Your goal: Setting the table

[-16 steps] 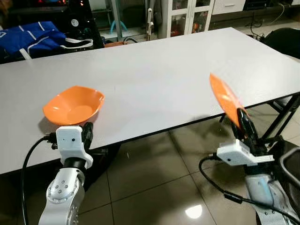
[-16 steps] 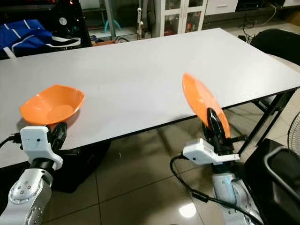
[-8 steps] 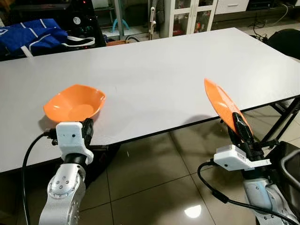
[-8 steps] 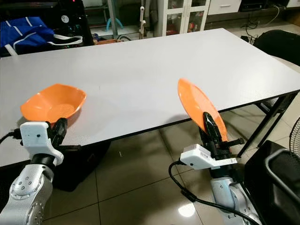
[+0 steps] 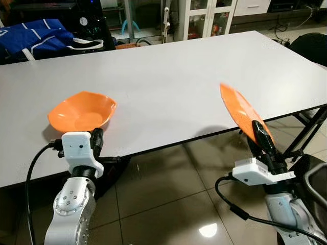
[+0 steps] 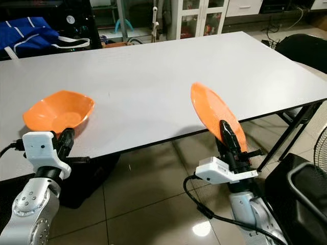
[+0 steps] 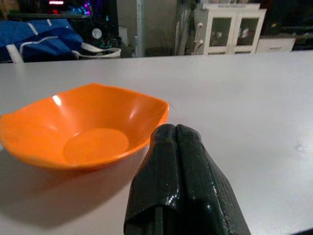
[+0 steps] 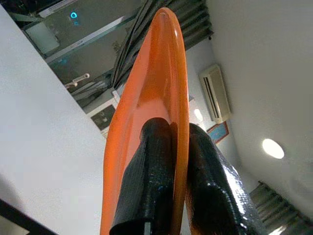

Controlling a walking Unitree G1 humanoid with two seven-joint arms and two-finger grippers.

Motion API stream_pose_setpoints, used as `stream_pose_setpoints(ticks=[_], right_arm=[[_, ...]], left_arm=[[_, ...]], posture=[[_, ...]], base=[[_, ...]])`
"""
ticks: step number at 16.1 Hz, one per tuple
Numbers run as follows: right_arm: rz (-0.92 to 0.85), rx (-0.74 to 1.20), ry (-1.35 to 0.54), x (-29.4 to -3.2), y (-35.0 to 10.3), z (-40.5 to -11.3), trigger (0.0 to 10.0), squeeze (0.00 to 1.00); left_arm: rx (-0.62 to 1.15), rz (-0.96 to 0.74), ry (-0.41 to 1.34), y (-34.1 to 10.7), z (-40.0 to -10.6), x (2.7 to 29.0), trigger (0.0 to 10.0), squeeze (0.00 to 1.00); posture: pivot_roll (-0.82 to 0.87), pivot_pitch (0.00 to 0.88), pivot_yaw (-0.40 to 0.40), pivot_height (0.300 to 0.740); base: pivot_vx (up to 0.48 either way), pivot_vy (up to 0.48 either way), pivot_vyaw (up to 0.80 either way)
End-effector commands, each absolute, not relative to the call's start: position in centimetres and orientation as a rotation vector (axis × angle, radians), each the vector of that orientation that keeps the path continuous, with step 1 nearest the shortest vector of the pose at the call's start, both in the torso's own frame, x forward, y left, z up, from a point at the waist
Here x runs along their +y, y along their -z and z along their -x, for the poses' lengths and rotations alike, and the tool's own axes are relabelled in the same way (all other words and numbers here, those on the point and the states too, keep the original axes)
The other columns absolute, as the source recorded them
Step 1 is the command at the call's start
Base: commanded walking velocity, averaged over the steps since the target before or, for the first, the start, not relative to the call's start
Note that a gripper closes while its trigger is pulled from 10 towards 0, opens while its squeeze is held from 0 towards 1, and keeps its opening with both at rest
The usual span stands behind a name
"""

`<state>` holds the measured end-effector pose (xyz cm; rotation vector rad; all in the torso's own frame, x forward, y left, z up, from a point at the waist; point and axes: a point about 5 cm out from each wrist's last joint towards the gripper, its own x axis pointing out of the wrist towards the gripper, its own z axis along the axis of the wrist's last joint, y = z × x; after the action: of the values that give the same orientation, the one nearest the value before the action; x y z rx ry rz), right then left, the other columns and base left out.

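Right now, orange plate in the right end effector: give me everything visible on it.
The orange plate is a plain, glossy, shallow dish that looks like plastic, with a thin rim and no pattern. It is tilted steeply on edge, held in the air at the near edge of the white table. The right end effector is shut on its lower rim, one black finger on each face. Nothing else touches it.
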<state>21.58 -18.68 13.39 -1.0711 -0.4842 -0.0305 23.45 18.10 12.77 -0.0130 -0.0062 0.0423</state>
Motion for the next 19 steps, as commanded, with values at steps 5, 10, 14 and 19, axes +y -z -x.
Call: stream_pose_setpoints(ticks=[5, 10, 14, 19], right_arm=[[1.071, -0.584, 0.037, -18.0, -14.6, -21.7, 10.0, 0.0], [1.067, -0.589, 0.036, -17.9, -14.5, -21.8, 10.0, 0.0], [1.062, -0.594, 0.043, -18.0, -14.5, -21.9, 10.0, 0.0], [0.791, -0.587, 0.095, -16.1, -18.4, -26.4, 10.0, 0.0]], left_arm=[[-0.037, -0.039, 0.0, -13.7, -24.0, 17.4, 10.0, 0.0], [-0.052, -0.058, 0.047, -14.2, -24.5, 16.8, 10.0, 0.0], [-0.065, -0.057, 0.053, -14.5, -24.5, 16.6, 10.0, 0.0], [-0.068, -0.045, 0.052, -14.6, -24.7, 16.4, 10.0, 0.0]], posture=[[-0.15, 0.0, 0.041, 0.74], [-0.15, 0.0, 0.044, 0.74], [-0.15, 0.0, 0.046, 0.74], [-0.15, 0.0, 0.055, 0.74]], base=[[0.358, 0.319, 0.0], [0.442, 0.0, 0.0], [0.0, 0.0, 0.0], [0.0, 0.0, 0.0]])
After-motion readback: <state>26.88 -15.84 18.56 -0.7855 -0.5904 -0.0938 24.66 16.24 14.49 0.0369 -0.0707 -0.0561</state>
